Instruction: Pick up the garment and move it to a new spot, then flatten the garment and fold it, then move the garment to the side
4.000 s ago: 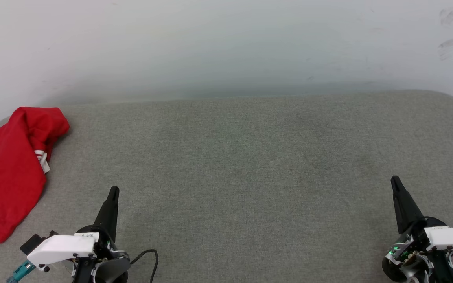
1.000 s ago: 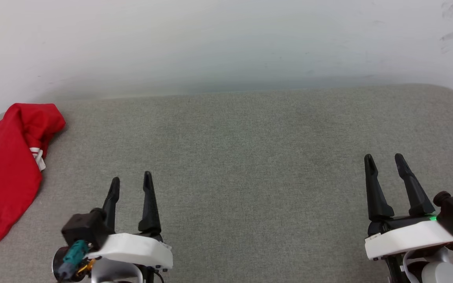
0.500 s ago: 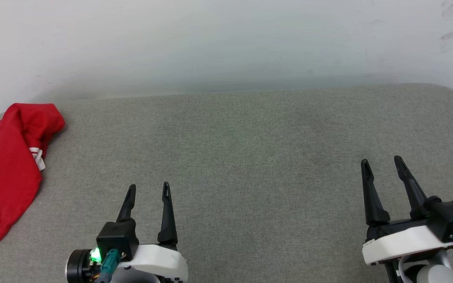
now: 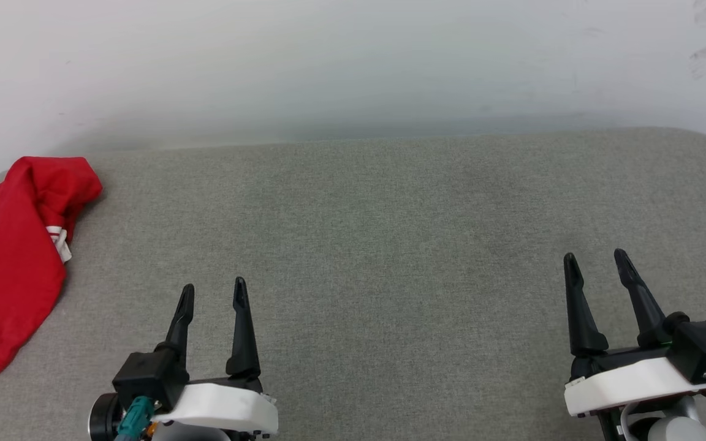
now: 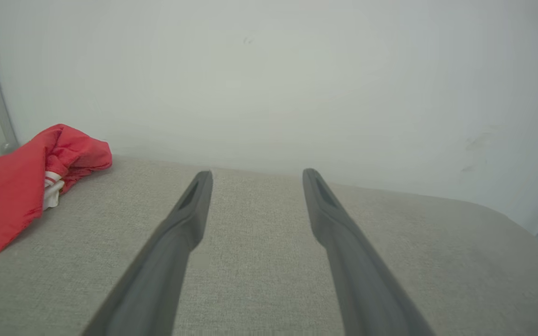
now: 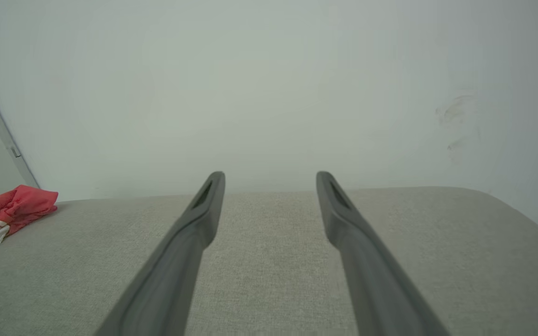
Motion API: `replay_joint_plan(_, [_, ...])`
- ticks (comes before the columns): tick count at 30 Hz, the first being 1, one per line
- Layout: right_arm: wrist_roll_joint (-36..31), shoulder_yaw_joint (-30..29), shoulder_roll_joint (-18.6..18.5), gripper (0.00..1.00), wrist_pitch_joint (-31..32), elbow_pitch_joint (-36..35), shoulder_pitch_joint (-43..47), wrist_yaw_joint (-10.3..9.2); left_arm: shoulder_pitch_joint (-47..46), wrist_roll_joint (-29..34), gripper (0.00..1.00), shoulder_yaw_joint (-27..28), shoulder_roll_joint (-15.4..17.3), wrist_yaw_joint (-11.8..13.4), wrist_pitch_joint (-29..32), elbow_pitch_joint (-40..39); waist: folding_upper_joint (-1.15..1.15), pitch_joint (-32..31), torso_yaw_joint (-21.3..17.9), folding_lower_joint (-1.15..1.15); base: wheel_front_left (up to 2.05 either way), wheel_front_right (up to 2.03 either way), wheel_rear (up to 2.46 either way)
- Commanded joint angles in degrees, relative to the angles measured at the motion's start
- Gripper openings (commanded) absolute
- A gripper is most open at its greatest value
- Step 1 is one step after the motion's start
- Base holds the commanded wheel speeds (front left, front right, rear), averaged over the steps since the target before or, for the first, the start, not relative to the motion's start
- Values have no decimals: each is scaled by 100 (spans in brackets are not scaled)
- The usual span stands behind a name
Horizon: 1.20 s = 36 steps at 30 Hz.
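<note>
Red fabric with a glimpse of white makes up the garment (image 4: 10,269), a crumpled T-shirt lying in a loose heap at the far left end of the grey woven cushion (image 4: 390,245), close to the back edge where the cushion meets the pale wall (image 4: 328,61). A small fold of white cloth with a red stripe, the trim (image 4: 59,240), pokes out of the heap's right side. The way it is bunched hides any print, so no lettering can be read.

Both tools are held level well above the near part of the cushion, apart from the shirt. The left gripper (image 4: 213,285) has its two dark fingers spread with nothing between them, and it is the nearer one to the garment. The right gripper (image 4: 594,255), well apart at the other end, is likewise spread and empty.
</note>
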Motion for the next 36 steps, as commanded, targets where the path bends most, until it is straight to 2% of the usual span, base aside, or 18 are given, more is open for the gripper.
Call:
replay_joint_plan(1, [-11,11,-26,100,-56,0,-5,11,63,94,100,156,-62,-177,-41,-16,0,11,1,0,0,0,0])
replay_joint_plan(7, [-110,-15,-27,100,-120,125,-15,11,237,463,100,691,-371,-932,-116,177,0,49,-4,0,0,0,0])
replay_joint_plan(13, [-319,-59,-29,100,-186,247,-36,12,296,899,100,906,-528,-1349,-178,348,0,74,-23,0,0,0,0])
replay_joint_plan(23, [-637,-68,-32,100,-285,316,-39,7,344,1216,100,1005,-604,-1617,-278,496,0,92,-34,0,0,0,0])
replay_joint_plan(36, [-484,-27,-32,100,-305,485,-40,7,290,1097,100,991,-607,-1672,-299,639,0,75,4,0,0,0,0])
